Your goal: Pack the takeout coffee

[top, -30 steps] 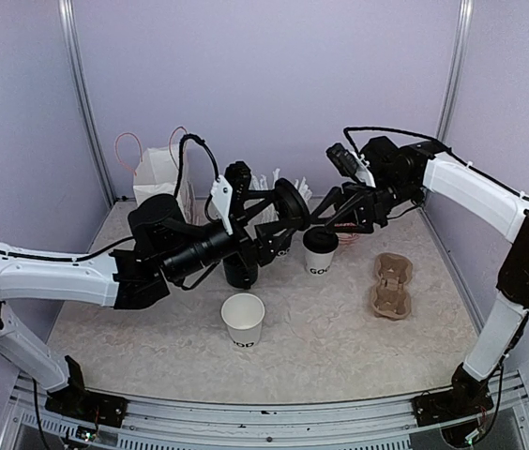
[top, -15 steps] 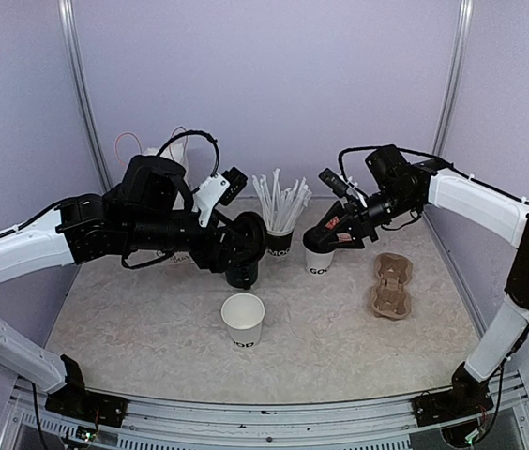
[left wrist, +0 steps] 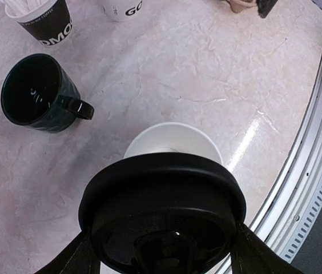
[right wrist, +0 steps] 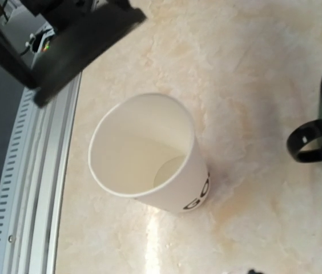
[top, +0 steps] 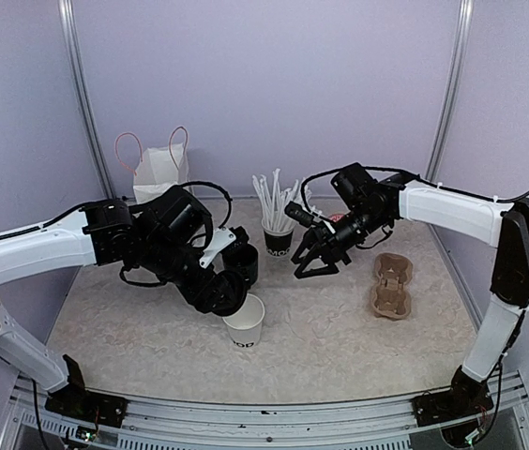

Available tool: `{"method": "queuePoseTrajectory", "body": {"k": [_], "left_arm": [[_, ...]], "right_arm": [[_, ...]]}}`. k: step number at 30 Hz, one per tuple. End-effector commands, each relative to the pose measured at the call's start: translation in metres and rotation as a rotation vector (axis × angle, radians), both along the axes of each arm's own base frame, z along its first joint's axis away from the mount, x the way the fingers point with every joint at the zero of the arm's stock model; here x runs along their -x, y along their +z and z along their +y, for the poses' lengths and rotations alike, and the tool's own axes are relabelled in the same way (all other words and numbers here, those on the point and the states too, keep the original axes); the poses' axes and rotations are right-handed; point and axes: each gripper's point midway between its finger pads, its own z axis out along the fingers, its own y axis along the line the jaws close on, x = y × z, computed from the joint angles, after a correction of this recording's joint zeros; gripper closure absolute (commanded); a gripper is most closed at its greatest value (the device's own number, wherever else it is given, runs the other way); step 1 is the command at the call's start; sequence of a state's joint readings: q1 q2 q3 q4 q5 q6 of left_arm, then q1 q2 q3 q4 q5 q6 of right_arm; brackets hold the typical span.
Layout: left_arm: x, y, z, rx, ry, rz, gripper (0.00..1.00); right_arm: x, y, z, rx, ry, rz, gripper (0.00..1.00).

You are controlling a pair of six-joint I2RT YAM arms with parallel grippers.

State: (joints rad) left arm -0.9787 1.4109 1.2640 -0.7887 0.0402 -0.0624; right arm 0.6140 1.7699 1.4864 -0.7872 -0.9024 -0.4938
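An open white cup (top: pixel 244 321) with "GOOD" lettering stands at the front centre; it also shows in the left wrist view (left wrist: pixel 175 140) and the right wrist view (right wrist: pixel 144 151). My left gripper (top: pixel 222 292) is shut on a round black lid (left wrist: pixel 161 200) and holds it just above and to the left of that cup's rim. The second white cup (left wrist: pixel 121 7) shows only at the top edge of the left wrist view; in the top view my right gripper (top: pixel 313 267) hides it. That gripper looks open and empty, well above the table, facing the open cup.
A black cup of white straws (top: pixel 279 239) stands at the back centre. A squat black mug (top: pixel 243 262) sits just behind the open cup. A brown cup carrier (top: pixel 391 286) lies at the right. A white paper bag (top: pixel 159 173) stands at the back left.
My left arm has swung forward and down with the black lid, from the back to beside the open cup. My right gripper has come off the lidded cup and moved left and lower.
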Motion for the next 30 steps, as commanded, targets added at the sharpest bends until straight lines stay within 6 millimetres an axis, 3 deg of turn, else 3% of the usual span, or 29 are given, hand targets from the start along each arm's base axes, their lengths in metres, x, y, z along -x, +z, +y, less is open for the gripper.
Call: {"method": "queuePoseTrajectory", "body": {"k": [1, 8, 30], "left_arm": [[-0.005, -0.003, -0.001, -0.030, 0.008, 0.016, 0.31], [-0.008, -0.016, -0.017, -0.057, -0.035, 0.055, 0.31], [-0.003, -0.044, -0.026, -0.146, -0.058, 0.152, 0.30]], "right_arm": [[0.008, -0.015, 0.003, 0.041, 0.015, 0.027, 0.37], [0.008, -0.025, 0.002, 0.070, 0.014, 0.046, 0.36], [0.013, -0.034, 0.003, 0.084, 0.034, 0.096, 0.35]]}}
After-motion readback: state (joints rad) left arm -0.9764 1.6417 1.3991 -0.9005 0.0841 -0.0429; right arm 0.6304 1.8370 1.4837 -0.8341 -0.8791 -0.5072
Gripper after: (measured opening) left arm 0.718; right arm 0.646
